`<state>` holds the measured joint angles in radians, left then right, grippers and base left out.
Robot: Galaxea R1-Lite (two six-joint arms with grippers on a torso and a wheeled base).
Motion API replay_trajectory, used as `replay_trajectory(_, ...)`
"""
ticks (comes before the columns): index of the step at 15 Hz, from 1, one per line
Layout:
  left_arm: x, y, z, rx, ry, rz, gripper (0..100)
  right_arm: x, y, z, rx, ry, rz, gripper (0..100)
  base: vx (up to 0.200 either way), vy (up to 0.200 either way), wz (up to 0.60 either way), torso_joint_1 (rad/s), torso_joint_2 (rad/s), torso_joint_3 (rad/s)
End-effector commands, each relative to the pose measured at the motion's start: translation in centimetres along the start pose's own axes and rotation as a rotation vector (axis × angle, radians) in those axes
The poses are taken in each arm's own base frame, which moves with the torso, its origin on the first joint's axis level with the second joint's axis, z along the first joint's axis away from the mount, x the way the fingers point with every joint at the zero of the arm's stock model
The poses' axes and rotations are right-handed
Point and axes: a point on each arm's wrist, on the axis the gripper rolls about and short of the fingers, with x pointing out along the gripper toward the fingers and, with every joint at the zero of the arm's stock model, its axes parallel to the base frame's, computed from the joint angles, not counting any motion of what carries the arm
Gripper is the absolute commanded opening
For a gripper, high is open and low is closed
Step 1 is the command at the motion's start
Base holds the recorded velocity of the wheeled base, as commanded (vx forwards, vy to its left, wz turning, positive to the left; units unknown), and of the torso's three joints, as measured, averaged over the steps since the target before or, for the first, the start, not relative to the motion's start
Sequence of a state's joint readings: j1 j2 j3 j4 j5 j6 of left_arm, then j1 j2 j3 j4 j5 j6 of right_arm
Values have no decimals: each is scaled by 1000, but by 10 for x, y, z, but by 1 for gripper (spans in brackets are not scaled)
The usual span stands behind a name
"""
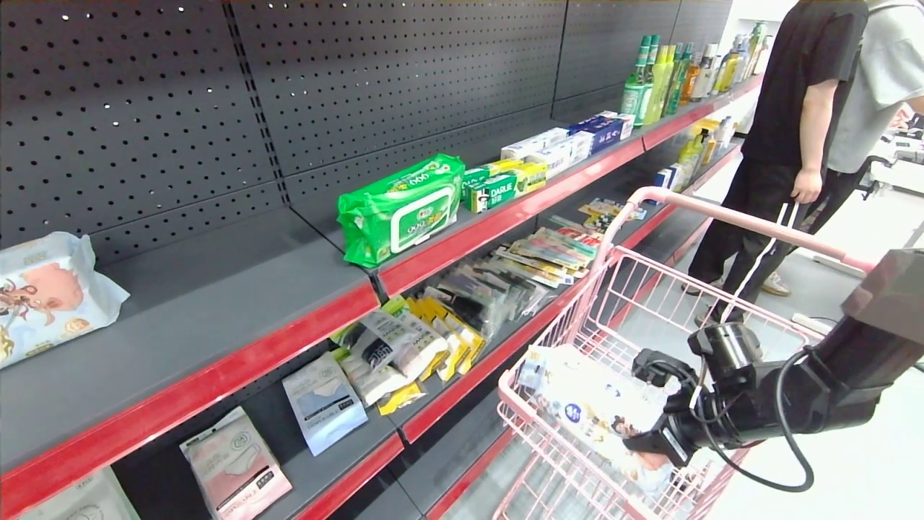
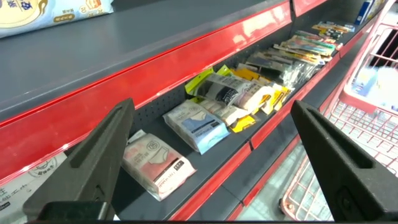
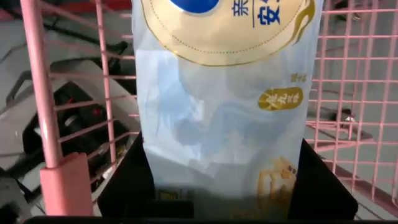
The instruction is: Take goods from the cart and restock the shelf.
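A pink wire cart [image 1: 507, 413] stands before the grey shelf [image 1: 216, 310] with red front edges. In the cart lies a white soft pack [image 1: 585, 404] with blue and gold print. My right gripper [image 1: 642, 444] is down inside the cart at the pack's near end. In the right wrist view the white pack [image 3: 217, 112] sits between the two dark fingers [image 3: 127, 180], which press on its sides, so the right gripper [image 3: 224, 186] is shut on it. My left gripper [image 2: 211, 155] hangs open with nothing in it, facing the lower shelf [image 2: 249, 134].
The upper shelf holds a white printed pack [image 1: 50, 296] at the left, a green wipes pack [image 1: 401, 209] and small boxes [image 1: 505, 184] farther right, with bare board between. The lower shelf carries flat packets [image 1: 404, 339]. The cart's handle [image 1: 729, 220] rises at its far end.
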<state>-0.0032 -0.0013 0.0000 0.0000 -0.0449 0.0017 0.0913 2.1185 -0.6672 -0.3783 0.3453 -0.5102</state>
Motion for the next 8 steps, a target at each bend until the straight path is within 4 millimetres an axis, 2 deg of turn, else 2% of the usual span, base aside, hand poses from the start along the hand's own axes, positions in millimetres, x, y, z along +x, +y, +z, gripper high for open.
replay_trajectory(1,0,0,0,0,0,-1,100,-90,15,41,170,-252,-212,0,0,0,0,0,0,0)
replay_trajectory(3,0,0,0,0,0,-3,100,-139,31,42,215,-365,-332,0,0,0,0,0,0,0)
replay_trajectory(4,0,0,0,0,0,-3,100,-160,42,35,234,-402,-396,0,0,0,0,0,0,0)
replay_trajectory(5,0,0,0,-2,0,-1,100,-164,44,30,244,-400,-422,0,0,0,0,0,0,0)
replay_trajectory(6,0,0,0,1,0,-3,100,-179,59,9,270,-383,-530,0,0,0,0,0,0,0)
replay_trajectory(8,0,0,0,1,0,-3,100,-197,69,-7,278,-424,-565,0,0,0,0,0,0,0)
